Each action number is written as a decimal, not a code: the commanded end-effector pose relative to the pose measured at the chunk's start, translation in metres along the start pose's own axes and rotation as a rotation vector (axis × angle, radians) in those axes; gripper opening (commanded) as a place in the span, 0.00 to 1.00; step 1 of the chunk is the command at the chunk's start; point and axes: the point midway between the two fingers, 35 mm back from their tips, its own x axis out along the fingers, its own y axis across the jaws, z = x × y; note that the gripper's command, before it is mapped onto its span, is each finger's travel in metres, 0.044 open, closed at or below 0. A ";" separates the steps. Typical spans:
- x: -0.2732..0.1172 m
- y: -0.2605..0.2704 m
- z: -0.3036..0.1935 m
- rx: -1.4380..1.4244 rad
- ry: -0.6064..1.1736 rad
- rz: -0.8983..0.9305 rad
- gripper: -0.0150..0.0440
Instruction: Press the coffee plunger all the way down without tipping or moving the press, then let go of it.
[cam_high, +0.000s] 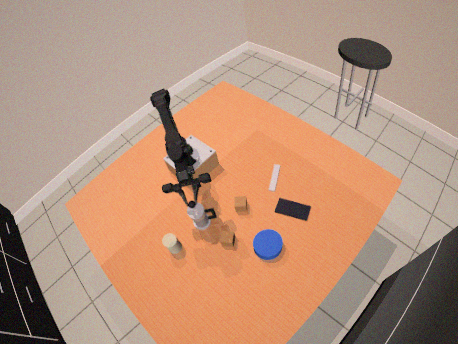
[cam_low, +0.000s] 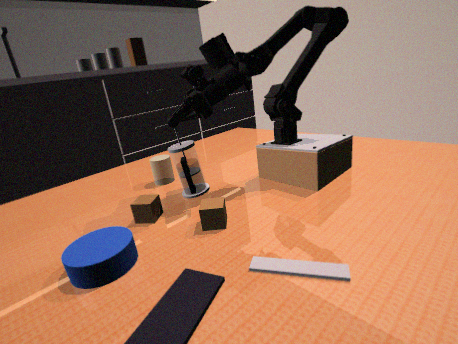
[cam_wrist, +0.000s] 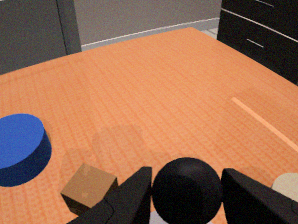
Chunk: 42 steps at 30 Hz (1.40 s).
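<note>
The coffee press (cam_high: 200, 216) (cam_low: 188, 170) is a clear glass cylinder with a black handle. It stands on the orange table top (cam_high: 310, 150) (cam_low: 400, 225) and leans in the exterior view, its top toward the left. Its thin rod rises to a black ball knob (cam_wrist: 186, 192). My gripper (cam_high: 191, 203) (cam_low: 176, 120) (cam_wrist: 186, 177) is shut on that knob, one finger on each side, a short way above the press lid. In the wrist view only the lid edge shows below the knob.
A tan cylinder (cam_high: 171, 244) (cam_low: 161, 169) stands close beside the press. Two wooden cubes (cam_high: 240, 203) (cam_high: 228, 239) (cam_low: 146, 208) (cam_low: 213, 213) lie near it. A blue disc (cam_high: 268, 244) (cam_low: 99, 256) (cam_wrist: 20, 145), a black slab (cam_high: 292, 208) (cam_low: 175, 310) and a white bar (cam_high: 274, 177) (cam_low: 299, 268) lie farther off.
</note>
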 end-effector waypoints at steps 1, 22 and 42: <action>0.008 0.000 -0.028 -0.013 0.075 0.002 0.46; 0.026 0.000 -0.026 -0.013 0.074 0.001 0.46; 0.031 0.000 -0.023 -0.013 0.074 0.001 0.46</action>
